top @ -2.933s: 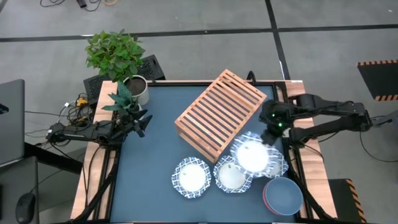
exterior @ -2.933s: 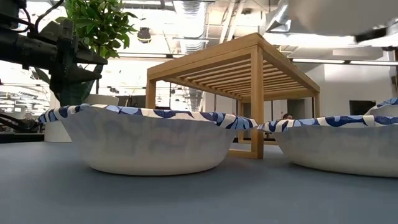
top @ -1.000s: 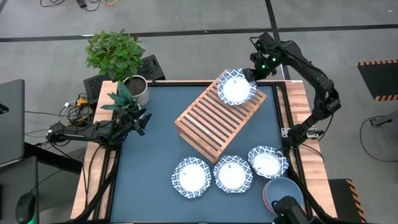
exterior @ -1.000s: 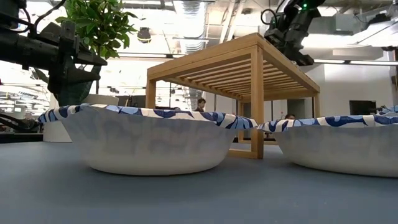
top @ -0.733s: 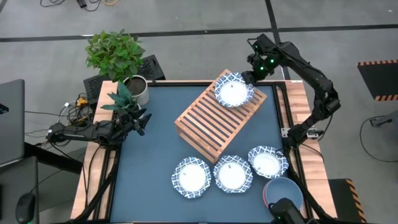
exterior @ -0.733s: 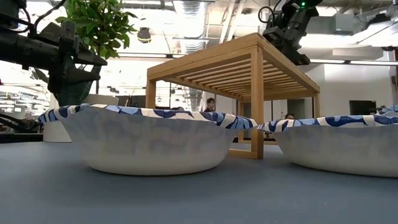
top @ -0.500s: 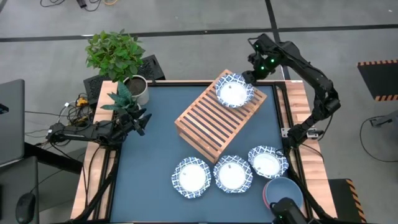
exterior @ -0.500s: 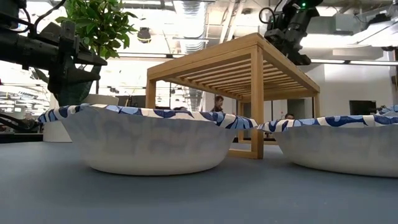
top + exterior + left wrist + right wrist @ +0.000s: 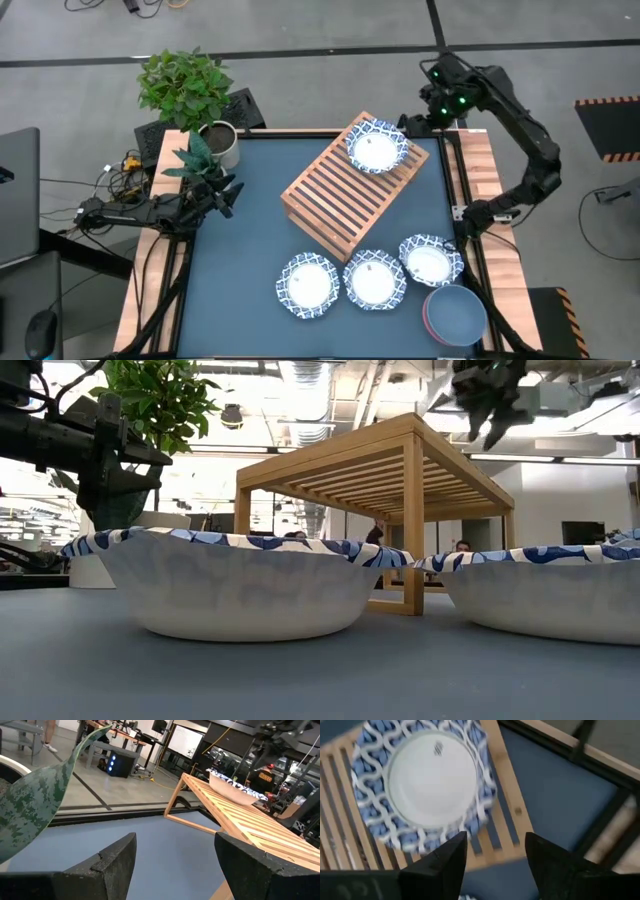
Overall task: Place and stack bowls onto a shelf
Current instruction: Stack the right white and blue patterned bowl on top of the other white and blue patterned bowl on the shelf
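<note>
Patterned bowl seated on shelf, far right end. Right gripper just beside it, fingers apart, empty. Left gripper idle at table's left, fingers apart.

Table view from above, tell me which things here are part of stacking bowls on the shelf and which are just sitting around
Part of the job:
- shelf
- patterned bowl on the shelf
- three patterned bowls on the table
- blue bowl stacked on a pink-red one
- right gripper, open, beside the shelf

Just lying about:
- potted plant
- left gripper, open, idle
</note>
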Available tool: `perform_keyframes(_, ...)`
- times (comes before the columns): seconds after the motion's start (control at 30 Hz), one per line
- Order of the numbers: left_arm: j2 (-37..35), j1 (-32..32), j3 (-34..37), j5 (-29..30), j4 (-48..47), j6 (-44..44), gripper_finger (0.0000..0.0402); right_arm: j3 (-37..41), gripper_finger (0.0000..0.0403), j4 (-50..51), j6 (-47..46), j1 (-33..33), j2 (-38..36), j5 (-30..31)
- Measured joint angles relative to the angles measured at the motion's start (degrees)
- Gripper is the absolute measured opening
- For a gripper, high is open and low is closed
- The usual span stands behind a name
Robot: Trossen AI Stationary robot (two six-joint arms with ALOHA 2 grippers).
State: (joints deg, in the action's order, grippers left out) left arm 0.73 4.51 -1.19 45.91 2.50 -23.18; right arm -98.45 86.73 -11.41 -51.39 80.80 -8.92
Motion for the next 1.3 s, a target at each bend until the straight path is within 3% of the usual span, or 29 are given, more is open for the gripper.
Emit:
perform_keyframes(0.27, 0.0, 0.0, 0.0, 0.0, 0.0, 0.0, 0.0253, 0.0, 0.0225, 2.8, -9.5, 11.6, -7.1, 5.6)
perform_keyframes(0.73, 0.0, 0.0, 0.0, 0.0, 0.0, 0.0, 0.0253, 7.4, 0.0225, 3.2, -30.8, 43.8, -10.1, 16.3)
perform_keyframes(1.1, 0.0, 0.0, 0.0, 0.0, 0.0, 0.0, 0.0253, 19.3, 0.0225, -1.2, -53.3, 65.7, -8.3, 16.7)
perform_keyframes(1.3, 0.0, 0.0, 0.0, 0.0, 0.0, 0.0, 0.0253, 21.6, 0.0225, -5.3, -57.6, 73.3, -5.2, 16.6)
